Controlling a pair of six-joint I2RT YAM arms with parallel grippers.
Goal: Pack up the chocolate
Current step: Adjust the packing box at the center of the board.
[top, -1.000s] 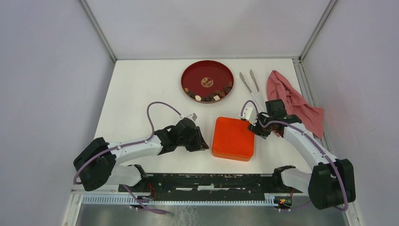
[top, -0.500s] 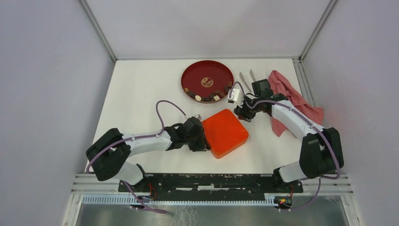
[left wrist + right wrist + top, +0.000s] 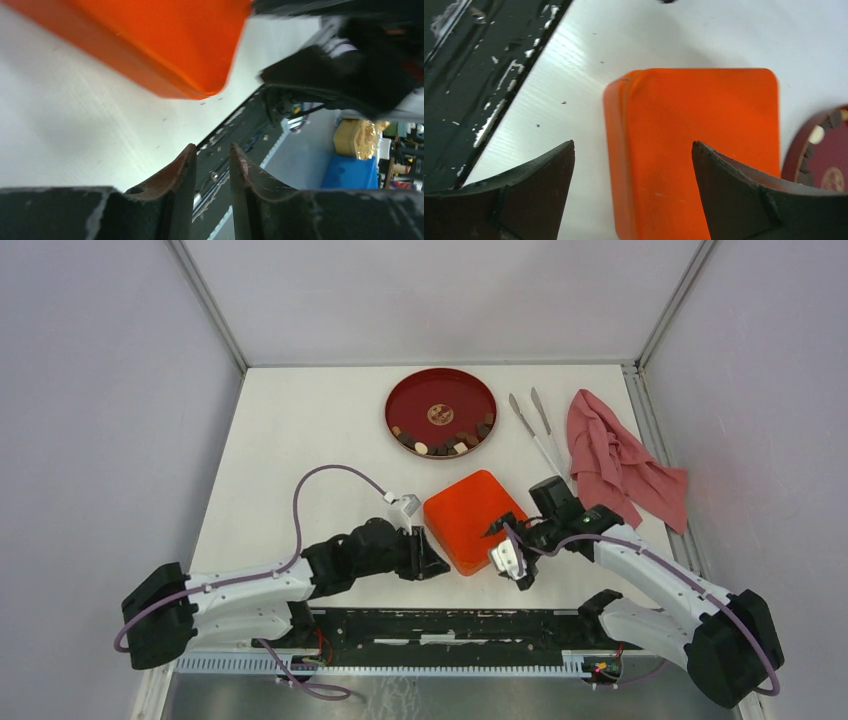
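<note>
The chocolate (image 3: 445, 446) is a row of small dark and cream pieces along the near rim of the red plate (image 3: 441, 390); the right wrist view catches some (image 3: 816, 135) at its right edge. A closed orange box (image 3: 468, 518) lies turned at an angle near the table's front. My left gripper (image 3: 436, 564) sits low just left of the box's near corner, its jaws a narrow gap apart with nothing between them (image 3: 212, 150). My right gripper (image 3: 508, 540) hovers wide open at the box's right near side, with the box's corner (image 3: 694, 150) below its jaws (image 3: 633, 145).
Metal tongs (image 3: 535, 425) lie right of the plate, and a crumpled pink cloth (image 3: 620, 455) lies beside them at the table's right edge. A black rail (image 3: 450, 625) runs along the near edge between the arm bases. Grey walls close in the table.
The orange box has been shifted and turned. My left gripper has risen a little beside its left edge. My right arm swung from the tongs to the box's near right, and its jaws opened wide.
</note>
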